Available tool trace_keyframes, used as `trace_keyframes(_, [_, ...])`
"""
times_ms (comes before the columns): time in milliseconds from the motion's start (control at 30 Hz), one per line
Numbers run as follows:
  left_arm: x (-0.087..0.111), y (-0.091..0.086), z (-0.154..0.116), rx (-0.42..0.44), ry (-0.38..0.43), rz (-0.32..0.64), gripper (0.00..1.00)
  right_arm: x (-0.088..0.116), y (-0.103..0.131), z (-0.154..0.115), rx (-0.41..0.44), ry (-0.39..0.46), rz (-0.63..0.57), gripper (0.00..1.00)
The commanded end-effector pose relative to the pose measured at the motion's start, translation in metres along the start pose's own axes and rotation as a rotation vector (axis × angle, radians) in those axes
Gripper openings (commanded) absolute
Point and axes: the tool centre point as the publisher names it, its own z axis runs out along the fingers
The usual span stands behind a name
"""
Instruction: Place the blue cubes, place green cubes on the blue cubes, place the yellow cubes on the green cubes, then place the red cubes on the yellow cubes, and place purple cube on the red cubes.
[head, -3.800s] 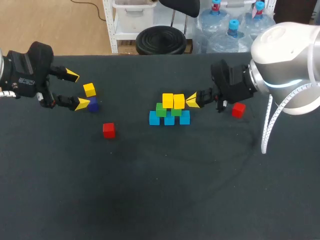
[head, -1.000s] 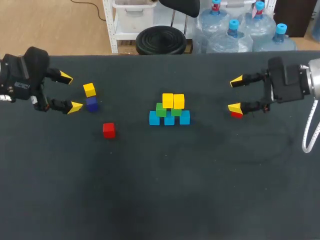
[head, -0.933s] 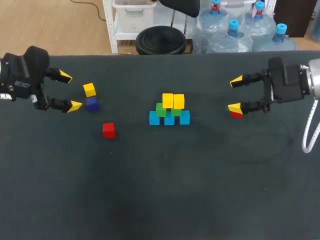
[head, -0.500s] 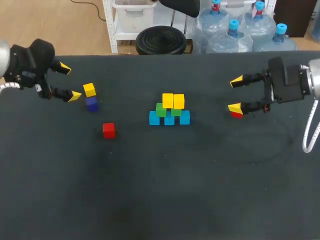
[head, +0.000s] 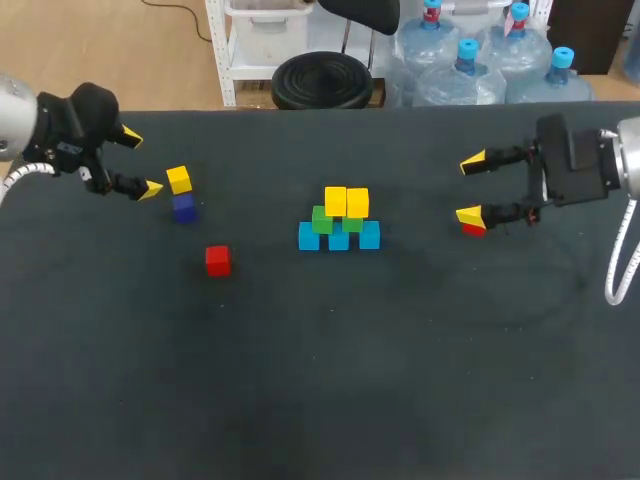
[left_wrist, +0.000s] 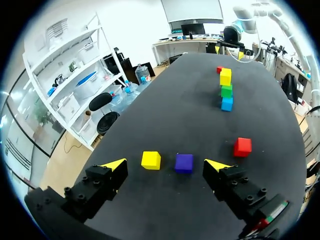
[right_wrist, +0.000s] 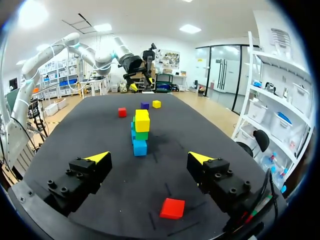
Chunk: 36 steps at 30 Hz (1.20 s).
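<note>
A pyramid stands mid-table: three blue cubes (head: 339, 239) in a row, two green cubes (head: 322, 219) on them, two yellow cubes (head: 346, 202) on top. A loose yellow cube (head: 179, 180) and a purple cube (head: 184, 208) lie at the left, a red cube (head: 218, 260) nearer the front. My left gripper (head: 140, 162) is open just left of the yellow cube; the yellow cube (left_wrist: 151, 160) and purple cube (left_wrist: 184, 163) sit ahead between its fingers. My right gripper (head: 471, 188) is open at the right, with a second red cube (right_wrist: 172, 208) under it, between its fingers.
The dark table (head: 330, 380) stretches wide in front of the pyramid. From the right wrist, the pyramid (right_wrist: 141, 131) lines up ahead of the gripper, with the far red cube (right_wrist: 122, 112) and my left arm beyond it.
My left arm has drawn back and a little to the left, bringing its open gripper level with the loose yellow cube. The right arm has moved right, away from the pyramid, and opened its gripper; all cubes have stayed put.
</note>
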Motion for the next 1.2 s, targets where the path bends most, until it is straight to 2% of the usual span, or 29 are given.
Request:
trace_keyframes(33, [0.003,0.009,0.011,0.009,0.000,0.006,1.00,0.001,0.000,0.001,0.000,-0.002,-0.001,1.00])
trace_keyframes(400, [0.018,0.019,0.032,0.008,-0.023,0.020,1.00,0.001,0.000,0.001,0.000,-0.002,-0.001,1.00])
trace_keyframes(1067, [0.020,0.014,0.030,0.016,-0.052,0.004,1.00,0.001,0.000,0.001,0.000,-0.002,-0.001,1.00])
trace_keyframes(1133, [0.023,0.014,0.035,0.020,-0.014,0.009,1.00,0.001,0.000,0.001,0.000,-0.002,-0.001,1.00])
trace_keyframes(1200, [0.026,0.018,0.036,0.011,-0.026,-0.011,1.00,0.001,0.000,0.001,0.000,-0.002,-0.001,1.00])
